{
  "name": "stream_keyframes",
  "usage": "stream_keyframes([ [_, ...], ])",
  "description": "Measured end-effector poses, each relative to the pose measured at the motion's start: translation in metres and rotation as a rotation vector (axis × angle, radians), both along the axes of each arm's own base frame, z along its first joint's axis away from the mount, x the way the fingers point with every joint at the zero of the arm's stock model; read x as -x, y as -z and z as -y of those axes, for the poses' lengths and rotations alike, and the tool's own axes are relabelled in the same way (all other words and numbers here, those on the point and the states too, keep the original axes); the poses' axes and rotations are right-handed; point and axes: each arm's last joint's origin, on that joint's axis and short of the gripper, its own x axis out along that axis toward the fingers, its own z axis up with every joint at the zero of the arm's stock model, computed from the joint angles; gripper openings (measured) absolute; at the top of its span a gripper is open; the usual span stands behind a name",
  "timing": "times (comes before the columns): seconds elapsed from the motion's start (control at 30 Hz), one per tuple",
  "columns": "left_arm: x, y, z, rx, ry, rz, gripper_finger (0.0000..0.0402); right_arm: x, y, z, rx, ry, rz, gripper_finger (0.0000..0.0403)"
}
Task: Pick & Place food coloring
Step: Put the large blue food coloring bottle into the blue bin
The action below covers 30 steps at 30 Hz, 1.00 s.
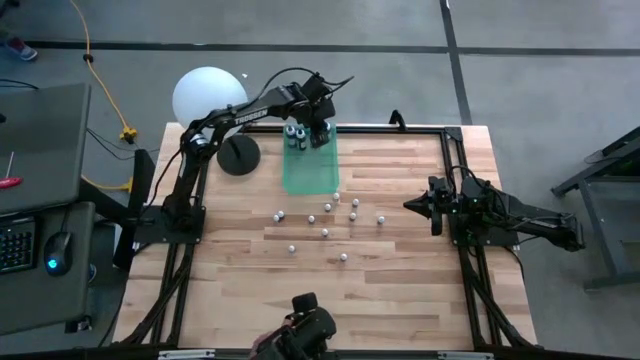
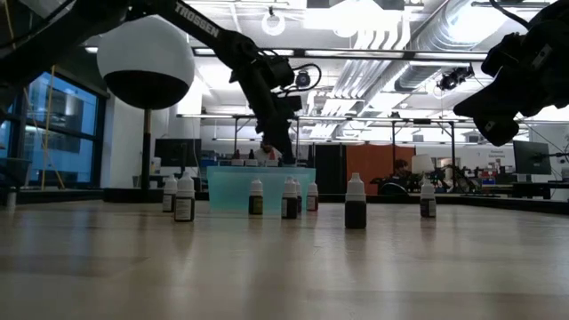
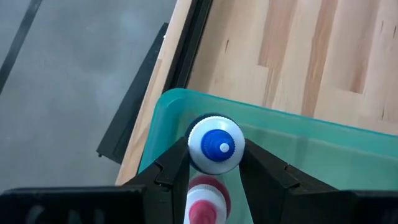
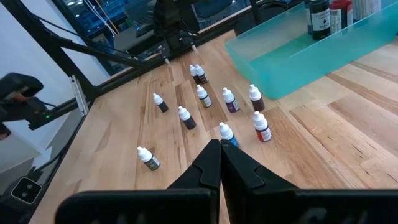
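Observation:
Several tiny white-capped food coloring bottles (image 1: 326,208) stand upright, scattered on the wood mid-table; the low view shows them in a row (image 2: 355,202). A few larger bottles (image 1: 295,135) stand in the far end of the translucent green tray (image 1: 310,172). My left gripper (image 1: 319,130) reaches down into the tray's far end and is shut on a bottle with a white cap and blue top (image 3: 216,144). A red-topped bottle (image 3: 205,200) stands right beside it. My right gripper (image 1: 420,205) hovers shut over the table's right side, right of the scattered bottles. My left gripper pinches the bottle's round white cap (image 3: 198,153) between its two fingers (image 3: 176,163), coming from above and pointing down. The bottle stands upright over the tray's far corner. The cap hides the body, and I cannot tell whether its base rests on the tray floor.
A big white ball lamp (image 1: 208,95) on a black round base (image 1: 238,155) stands just left of the tray. A black frame rail (image 1: 455,170) runs along the table's right side. Bare wood lies toward the near edge (image 1: 330,300).

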Motion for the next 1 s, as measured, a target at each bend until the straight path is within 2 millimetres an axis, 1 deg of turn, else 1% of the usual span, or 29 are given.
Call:
stream_keyframes([
  [1.0,0.0000,0.0016,0.0016,0.023,-0.009,-0.006,0.0115,0.0000,0.0000,0.0000,0.001,0.000,0.000,0.0000],
])
